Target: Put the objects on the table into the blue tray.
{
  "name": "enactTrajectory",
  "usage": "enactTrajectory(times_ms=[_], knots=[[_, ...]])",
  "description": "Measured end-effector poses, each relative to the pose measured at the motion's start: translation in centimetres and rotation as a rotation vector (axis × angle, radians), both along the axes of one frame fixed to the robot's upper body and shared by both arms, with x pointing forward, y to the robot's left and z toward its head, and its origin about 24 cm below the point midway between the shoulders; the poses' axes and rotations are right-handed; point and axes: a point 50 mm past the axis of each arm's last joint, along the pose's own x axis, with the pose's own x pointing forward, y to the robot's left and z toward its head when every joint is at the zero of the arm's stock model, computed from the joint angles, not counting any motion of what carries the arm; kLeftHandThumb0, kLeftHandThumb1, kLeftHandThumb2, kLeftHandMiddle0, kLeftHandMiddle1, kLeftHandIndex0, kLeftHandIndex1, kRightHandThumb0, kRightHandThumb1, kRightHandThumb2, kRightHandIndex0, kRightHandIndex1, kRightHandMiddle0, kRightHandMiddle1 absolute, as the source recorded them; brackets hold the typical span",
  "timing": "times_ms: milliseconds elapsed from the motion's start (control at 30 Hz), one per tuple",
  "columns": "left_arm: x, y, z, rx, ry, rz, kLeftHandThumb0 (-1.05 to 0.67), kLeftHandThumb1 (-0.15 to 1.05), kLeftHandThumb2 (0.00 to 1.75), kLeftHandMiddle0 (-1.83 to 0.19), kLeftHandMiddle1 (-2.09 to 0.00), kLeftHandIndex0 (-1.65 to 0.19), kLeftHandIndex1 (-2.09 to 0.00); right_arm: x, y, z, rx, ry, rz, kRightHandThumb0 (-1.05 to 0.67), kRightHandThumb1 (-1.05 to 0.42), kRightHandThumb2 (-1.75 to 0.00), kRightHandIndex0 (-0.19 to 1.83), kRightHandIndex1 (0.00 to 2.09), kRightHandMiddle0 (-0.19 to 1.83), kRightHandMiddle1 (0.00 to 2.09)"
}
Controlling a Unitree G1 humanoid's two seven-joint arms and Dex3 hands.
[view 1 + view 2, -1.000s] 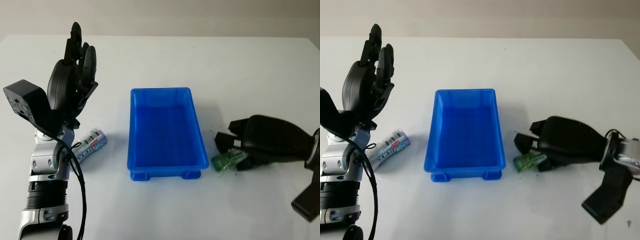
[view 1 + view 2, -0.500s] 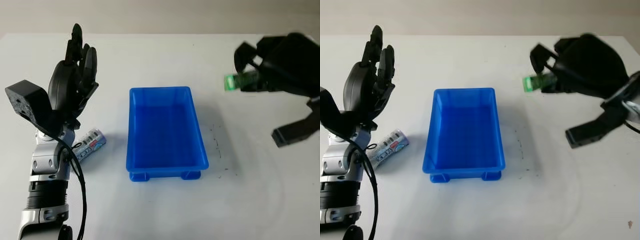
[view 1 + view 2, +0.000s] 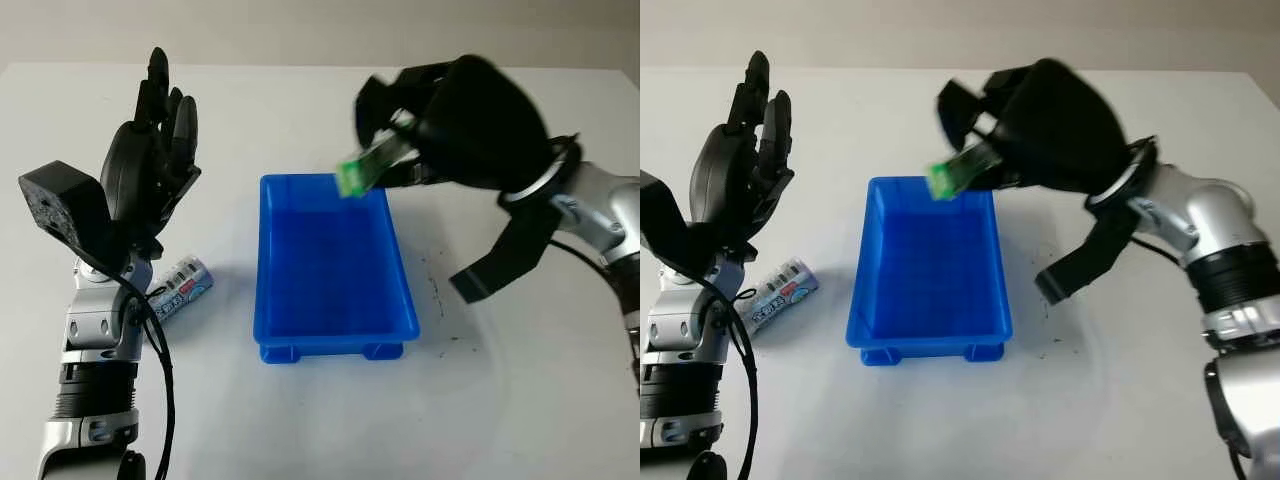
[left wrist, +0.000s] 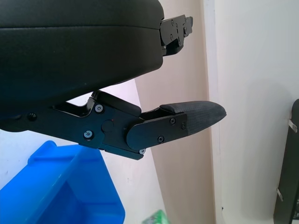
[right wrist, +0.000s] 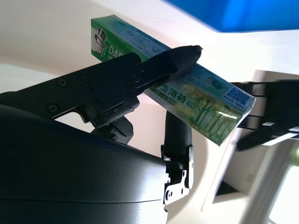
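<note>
Lifted off the desk (image 3: 300, 420) beside the blue tray (image 3: 333, 270), the green box (image 3: 362, 169) now hangs over the tray's far rim, pinched in the right hand (image 3: 400, 140). Next move: lower and let go. One tube (image 3: 178, 287) remains near the raised, empty left hand (image 3: 150, 165).

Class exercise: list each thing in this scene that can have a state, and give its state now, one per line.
Blue tray: upright on the table, nothing inside.
Green toothpaste box: held in the air, tilted, over the tray's far rim.
Right hand: shut on the box.
Left hand: open, raised.
White tube: lying on the table beside the tray.
</note>
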Motion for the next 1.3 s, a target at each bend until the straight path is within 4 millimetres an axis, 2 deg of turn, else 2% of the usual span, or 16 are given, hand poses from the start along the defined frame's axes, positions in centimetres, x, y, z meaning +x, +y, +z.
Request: enactTrajectory(times_ms=[67, 100, 133, 167, 200, 233, 300, 333, 400, 633, 733, 833, 900, 1000, 1200, 1300], knots=[[-0.1, 0.0, -0.1, -0.002, -0.002, 0.001, -0.69, 1.05, 0.61, 0.19, 0.00, 0.19, 0.00, 0.0, 0.4, -0.1, -0.033, 0.016, 0.006, -0.60, -1.05, -0.22, 0.74, 2.09, 0.62, 2.09], [-0.1, 0.0, -0.1, -0.005, -0.002, 0.003, -0.69, 1.05, 0.60, 0.19, 0.00, 0.19, 0.00, 0.1, 0.5, -0.2, -0.057, 0.039, -0.007, -0.61, -1.05, -0.22, 0.54, 2.06, 0.45, 2.08], [-0.2, -0.1, -0.1, -0.011, -0.003, 0.005, -0.69, 1.05, 0.60, 0.19, 0.00, 0.19, 0.00, 0.2, 0.6, -0.3, -0.093, 0.080, -0.030, -0.64, -1.05, -0.22, 0.33, 1.76, 0.22, 1.82], [-0.2, -0.2, -0.2, -0.013, -0.004, 0.005, -0.68, 1.05, 0.60, 0.19, 0.00, 0.19, 0.00, 0.4, 0.6, -0.4, -0.125, 0.123, -0.053, -0.65, -1.05, -0.23, 0.22, 1.42, 0.12, 1.51], [-0.3, -0.2, -0.2, -0.015, -0.005, 0.007, -0.69, 1.05, 0.60, 0.19, 0.00, 0.19, 0.00, 0.4, 0.7, -0.5, -0.165, 0.171, -0.079, -0.69, -1.05, -0.23, 0.08, 0.96, 0.00, 1.09], [-0.3, -0.1, -0.2, -0.015, -0.006, 0.010, -0.68, 1.05, 0.61, 0.19, 0.00, 0.19, 0.00, 0.5, 0.7, -0.5, -0.204, 0.208, -0.105, -0.71, -1.05, -0.23, 0.06, 0.65, -0.02, 0.81], [-0.4, -0.1, -0.1, -0.015, -0.008, 0.014, -0.68, 1.05, 0.61, 0.19, 0.00, 0.19, 0.00, 0.4, 0.7, -0.3, -0.267, 0.271, -0.156, -0.77, -1.05, -0.26, -0.10, 0.21, -0.14, 0.36], [-0.4, -0.1, -0.1, -0.015, -0.008, 0.014, -0.68, 1.05, 0.61, 0.19, 0.00, 0.19, 0.00, 0.3, 0.6, -0.2, -0.284, 0.296, -0.178, -0.79, -1.05, -0.28, -0.15, 0.11, -0.17, 0.21], [-0.4, -0.1, -0.1, -0.015, -0.008, 0.014, -0.67, 1.05, 0.61, 0.19, 0.00, 0.19, 0.00, 0.2, 0.6, 0.1, -0.302, 0.326, -0.216, -0.81, -1.05, -0.33, -0.18, 0.02, -0.19, 0.04], [-0.4, -0.1, -0.2, -0.023, -0.008, 0.011, -0.63, 1.05, 0.61, 0.19, 0.00, 0.19, 0.00, -0.3, -0.5, 1.2, -0.231, 0.297, -0.279, -0.76, -1.05, -0.46, -0.19, 0.00, -0.19, 0.00], [-0.4, -0.1, -0.2, -0.023, -0.014, 0.012, -0.63, 1.05, 0.61, 0.19, 0.00, 0.19, 0.00, -0.3, -1.6, 2.4, -0.006, 0.298, -0.256, -0.80, -1.05, -0.49, -0.19, 0.00, -0.19, 0.00], [-0.4, -0.1, -0.1, -0.023, -0.017, 0.012, -0.64, 1.05, 0.61, 0.19, 0.00, 0.19, 0.00, 0.0, -3.2, 3.5, 0.368, 0.367, -0.205, -0.81, -1.05, -0.52, -0.19, 0.00, -0.19, 0.00], [-0.4, -0.1, -0.2, -0.023, -0.017, 0.013, -0.64, 1.05, 0.60, 0.19, 0.00, 0.19, 0.00, 0.5, -4.7, 3.2, 0.583, 0.461, -0.207, -0.81, -1.05, -0.56, -0.19, 0.00, -0.19, 0.00], [-0.4, 0.0, -0.2, -0.025, -0.016, 0.016, -0.64, 1.05, 0.61, 0.19, 0.00, 0.19, 0.00, 0.9, -6.7, 0.7, 0.822, 0.676, -0.262, -0.80, -1.05, -0.60, -0.19, 0.00, -0.19, 0.00], [-0.5, 0.1, -0.2, -0.025, -0.015, 0.016, -0.65, 1.05, 0.60, 0.19, 0.00, 0.19, 0.00, 0.2, -8.2, -7.2, 1.237, 1.176, -0.309, -0.78, -1.05, -0.67, -0.19, 0.00, -0.19, 0.00], [-0.5, 0.1, -0.2, -0.026, -0.015, 0.017, -0.64, 1.05, 0.58, 0.19, 0.00, 0.19, 0.00, -0.4, -7.9, -8.2, 1.318, 1.246, -0.305, -0.77, -1.05, -0.67, -0.19, 0.00, -0.19, 0.00]])
